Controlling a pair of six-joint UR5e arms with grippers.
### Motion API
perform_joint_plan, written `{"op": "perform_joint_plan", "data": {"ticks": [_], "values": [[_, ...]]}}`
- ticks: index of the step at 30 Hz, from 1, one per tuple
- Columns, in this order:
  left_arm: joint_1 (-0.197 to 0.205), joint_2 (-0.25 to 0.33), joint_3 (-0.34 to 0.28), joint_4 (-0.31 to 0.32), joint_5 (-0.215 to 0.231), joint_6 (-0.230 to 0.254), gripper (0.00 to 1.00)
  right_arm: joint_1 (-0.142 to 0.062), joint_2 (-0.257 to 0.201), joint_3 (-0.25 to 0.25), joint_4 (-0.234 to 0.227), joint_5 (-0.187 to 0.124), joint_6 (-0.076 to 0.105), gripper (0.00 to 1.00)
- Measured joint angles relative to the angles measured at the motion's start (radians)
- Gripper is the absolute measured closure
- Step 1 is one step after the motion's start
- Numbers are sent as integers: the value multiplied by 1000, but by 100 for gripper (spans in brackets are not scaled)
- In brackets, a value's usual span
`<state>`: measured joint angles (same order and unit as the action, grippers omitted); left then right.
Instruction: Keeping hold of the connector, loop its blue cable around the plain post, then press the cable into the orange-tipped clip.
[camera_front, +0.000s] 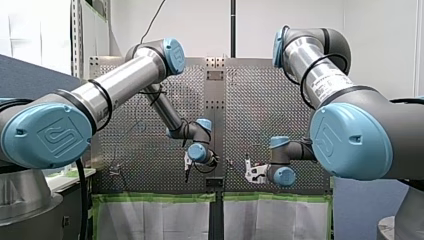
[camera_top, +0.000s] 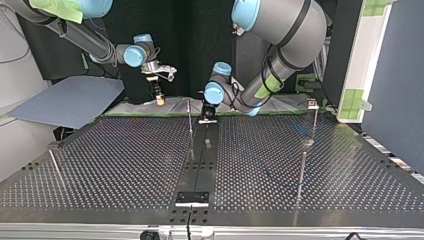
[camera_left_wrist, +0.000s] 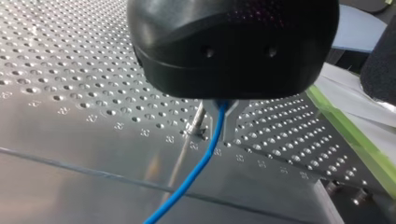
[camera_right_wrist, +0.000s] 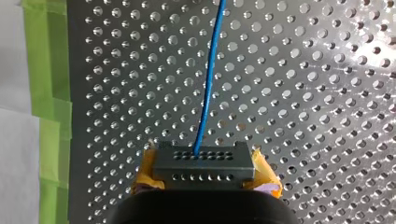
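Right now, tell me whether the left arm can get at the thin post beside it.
Probably yes. The left pincer, shut on the blue cable, hangs right next to the post, and nothing stands between them.

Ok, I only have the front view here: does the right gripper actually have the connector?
Observer: Yes. The right wrist view shows the right gripper with its yellow pads clamped on either side of a dark connector, the blue cable leaving its face.
Operator: And the left one?
Observer: The left wrist view has the cable pinched in the left gripper, between its metal fingers.
Operator: Looped round the post yet?
Observer: No. The thin metal post stands just beside those fingers, and the cable drops past it, unwrapped.
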<state>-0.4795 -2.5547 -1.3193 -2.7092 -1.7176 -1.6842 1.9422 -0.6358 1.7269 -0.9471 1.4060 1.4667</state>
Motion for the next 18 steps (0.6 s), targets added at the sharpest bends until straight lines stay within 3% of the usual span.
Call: {"op": "perform_joint_plan", "data": {"ticks": [18], "values": [[12, 0, 0, -17, -8, 0, 100, -14, 2, -75, 45, -12, 15, 100]]}}
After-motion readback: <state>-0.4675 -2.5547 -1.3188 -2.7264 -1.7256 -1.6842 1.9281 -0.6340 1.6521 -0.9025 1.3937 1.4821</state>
